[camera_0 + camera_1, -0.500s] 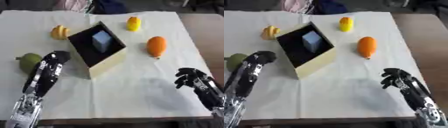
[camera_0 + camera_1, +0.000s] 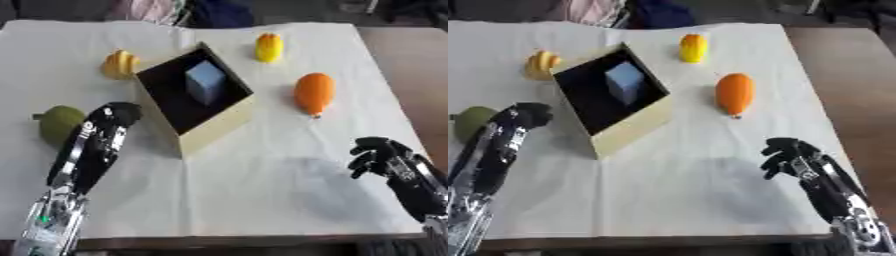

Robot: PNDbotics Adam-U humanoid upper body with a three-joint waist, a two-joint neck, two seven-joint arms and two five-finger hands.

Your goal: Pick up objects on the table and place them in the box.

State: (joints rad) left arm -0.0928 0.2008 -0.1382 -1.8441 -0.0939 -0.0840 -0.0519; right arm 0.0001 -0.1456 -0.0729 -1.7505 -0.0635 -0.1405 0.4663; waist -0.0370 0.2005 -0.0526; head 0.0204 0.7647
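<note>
Box (image 2: 194, 100): open, tilted, mid-table on the white cloth (image 2: 262, 200); a pale blue block (image 2: 206, 81) already lies inside it.
Green fruit (image 2: 59, 123): far left, on the cloth, just beside the left hand.
Left hand (image 2: 112, 117): between the green fruit and the box wall, fingers curled, holding nothing that I can see.
Croissant: behind the box's left corner, near it, not in it.
Yellow fruit (image 2: 269, 47): far side of the table, apart from the box.
Orange fruit (image 2: 314, 93): right of the box, lying lengthwise on the cloth.
Right hand (image 2: 791, 156): near the lower right corner, fingers curled inward, empty.
Done: one item in the box, by the look of it.
Left: three fruits and a croissant on the table; the green one seems likeliest next.
</note>
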